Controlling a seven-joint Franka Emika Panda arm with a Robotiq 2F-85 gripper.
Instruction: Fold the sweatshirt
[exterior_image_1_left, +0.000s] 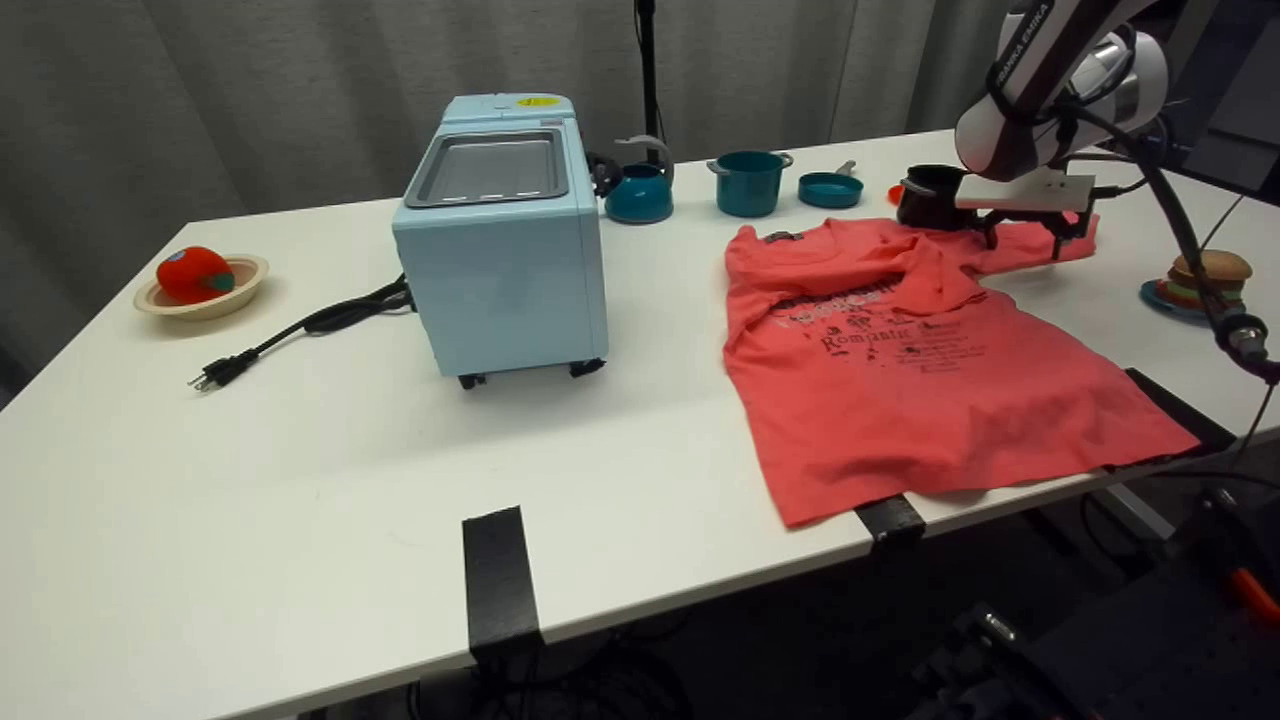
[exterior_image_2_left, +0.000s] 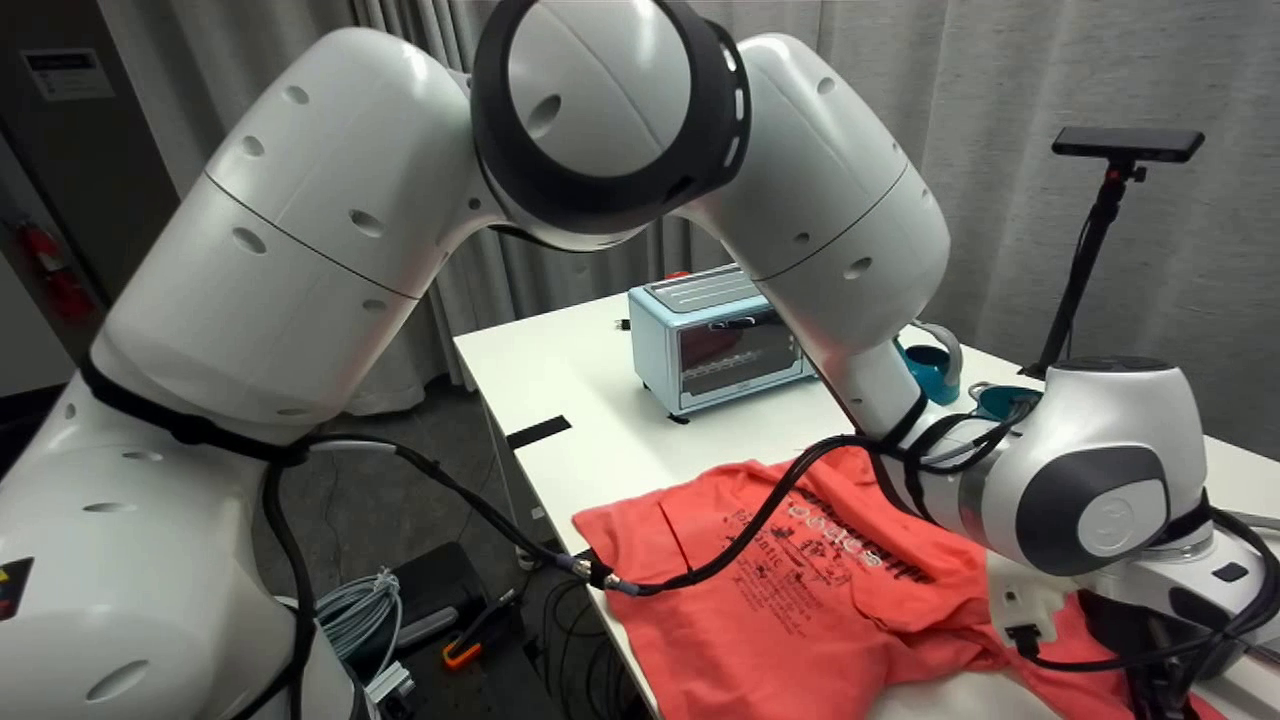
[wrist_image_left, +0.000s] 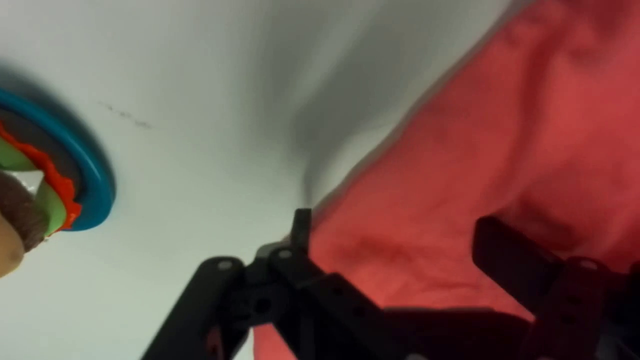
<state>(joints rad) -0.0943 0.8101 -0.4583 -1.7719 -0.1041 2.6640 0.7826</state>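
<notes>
My black two-fingered claw (wrist_image_left: 392, 222) stands with its fingers spread well apart over the long sleeve of a coral-red soft cloth sweatshirt (exterior_image_1_left: 940, 370), the sleeve that reaches toward two o'clock in an exterior view. The wrist view is blurred there, so I can't tell whether either fingertip touches the cloth. I see the sweatshirt spread, printed chest up, on the smooth white tabletop (exterior_image_1_left: 300, 480), its hem beside the near edge and a length of cloth folded across the chest. From the sweatshirt, I have a dark round pot (exterior_image_1_left: 928, 197) at twelve o'clock, a shallow round teal skillet (exterior_image_1_left: 830, 190) at eleven, and a boxy light-blue toaster oven (exterior_image_1_left: 510, 285) between nine and ten. In the wrist view, a layered burger (wrist_image_left: 25, 202) on a round teal plate (wrist_image_left: 97, 182) lies at nine o'clock from my claw.
</notes>
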